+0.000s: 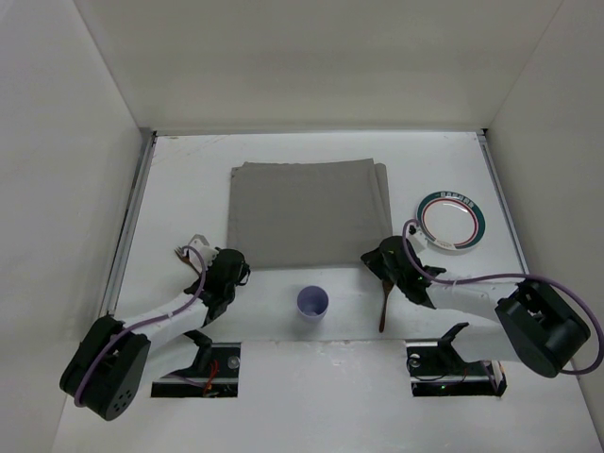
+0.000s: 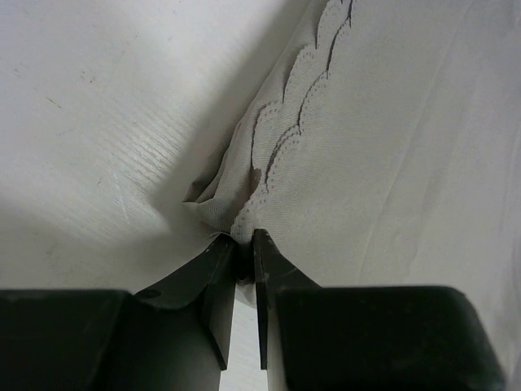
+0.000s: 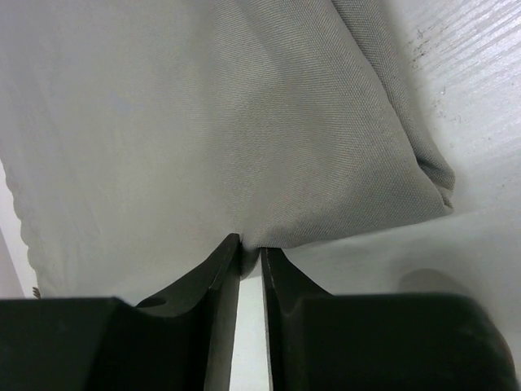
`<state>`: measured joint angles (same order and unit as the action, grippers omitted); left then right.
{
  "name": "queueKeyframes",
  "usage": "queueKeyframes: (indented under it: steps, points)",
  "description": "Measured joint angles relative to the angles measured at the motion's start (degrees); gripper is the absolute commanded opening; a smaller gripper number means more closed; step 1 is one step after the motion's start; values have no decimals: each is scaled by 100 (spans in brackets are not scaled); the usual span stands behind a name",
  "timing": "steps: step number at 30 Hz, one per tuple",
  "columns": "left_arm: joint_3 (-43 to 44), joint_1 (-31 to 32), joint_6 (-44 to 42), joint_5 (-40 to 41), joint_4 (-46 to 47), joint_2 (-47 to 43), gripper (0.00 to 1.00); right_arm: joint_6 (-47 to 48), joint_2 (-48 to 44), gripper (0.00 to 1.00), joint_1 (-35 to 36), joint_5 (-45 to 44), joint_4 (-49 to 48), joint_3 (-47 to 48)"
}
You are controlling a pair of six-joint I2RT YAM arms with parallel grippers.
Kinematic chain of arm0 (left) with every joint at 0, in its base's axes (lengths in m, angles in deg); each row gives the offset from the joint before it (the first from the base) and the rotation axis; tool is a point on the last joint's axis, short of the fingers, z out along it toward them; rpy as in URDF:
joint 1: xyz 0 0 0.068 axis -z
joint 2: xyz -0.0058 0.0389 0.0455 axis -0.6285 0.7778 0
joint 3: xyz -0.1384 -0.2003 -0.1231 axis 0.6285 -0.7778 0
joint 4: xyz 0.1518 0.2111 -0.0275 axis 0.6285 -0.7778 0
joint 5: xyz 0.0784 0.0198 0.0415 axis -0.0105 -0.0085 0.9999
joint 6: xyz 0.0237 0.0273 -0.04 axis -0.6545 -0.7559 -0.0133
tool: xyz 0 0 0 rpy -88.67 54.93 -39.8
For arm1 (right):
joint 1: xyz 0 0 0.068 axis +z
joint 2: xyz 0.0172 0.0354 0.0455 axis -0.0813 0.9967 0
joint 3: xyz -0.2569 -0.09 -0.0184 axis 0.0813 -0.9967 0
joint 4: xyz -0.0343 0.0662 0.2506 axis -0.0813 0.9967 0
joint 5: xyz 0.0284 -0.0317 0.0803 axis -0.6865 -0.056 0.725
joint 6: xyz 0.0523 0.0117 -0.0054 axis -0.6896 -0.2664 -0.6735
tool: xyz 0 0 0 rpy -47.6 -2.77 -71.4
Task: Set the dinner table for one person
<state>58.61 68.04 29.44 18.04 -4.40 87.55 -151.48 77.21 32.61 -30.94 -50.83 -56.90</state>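
The grey cloth placemat [image 1: 307,212] lies flat on the white dinner table [image 1: 189,189], towards the back. My left gripper [image 1: 236,267] is at its near left corner. In the left wrist view that gripper [image 2: 244,240] is shut on the placemat's [image 2: 391,147] bunched, scalloped edge. My right gripper [image 1: 375,261] is at the near right corner. In the right wrist view its jaws [image 3: 250,244] stand a narrow gap apart with the placemat's [image 3: 203,122] edge between the tips. Whether they still pinch it does not show.
A purple cup [image 1: 313,303] stands near the front, between the arms. A plate with a green and red rim [image 1: 451,221] sits to the right of the placemat. A brown utensil [image 1: 384,304] lies by the right arm. Metal rails [image 1: 129,226] run along both sides.
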Motion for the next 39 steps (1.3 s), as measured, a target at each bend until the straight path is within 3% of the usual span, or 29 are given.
queueKeyframes:
  steps: [6, 9, 15, 22, 25, 28, 30, 32, 39]
  points:
    - [0, -103, -94, 15, -44, 2, 19, 52, -2, 48, 70, 31, 70, -2]
    - [0, -181, -223, 22, -79, -35, 30, 138, -68, 57, 70, 50, 101, -4]
    - [4, -398, -566, 76, -282, -619, 48, 498, -660, 67, 70, 55, 334, 2]
    - [295, -315, -1163, 162, -487, -1351, 52, 1233, -1366, 74, 85, 33, 841, 358]
    - [529, -103, -1456, 192, -378, -1360, 44, 1657, -1700, 62, 162, 17, 909, 452]
    - [651, 98, -1786, 184, -4, -1207, 23, 2175, -2039, 25, 282, 11, 1036, 546]
    - [728, 232, -2085, 166, 289, -962, 10, 2492, -2225, 9, 396, 33, 1222, 684]
    - [833, 343, -2404, 127, 555, -673, 6, 2774, -2352, 6, 546, 90, 1515, 935]
    - [1060, 358, -3150, -55, 1410, -203, 6, 3143, -2490, 11, 807, 15, 2203, 1655]
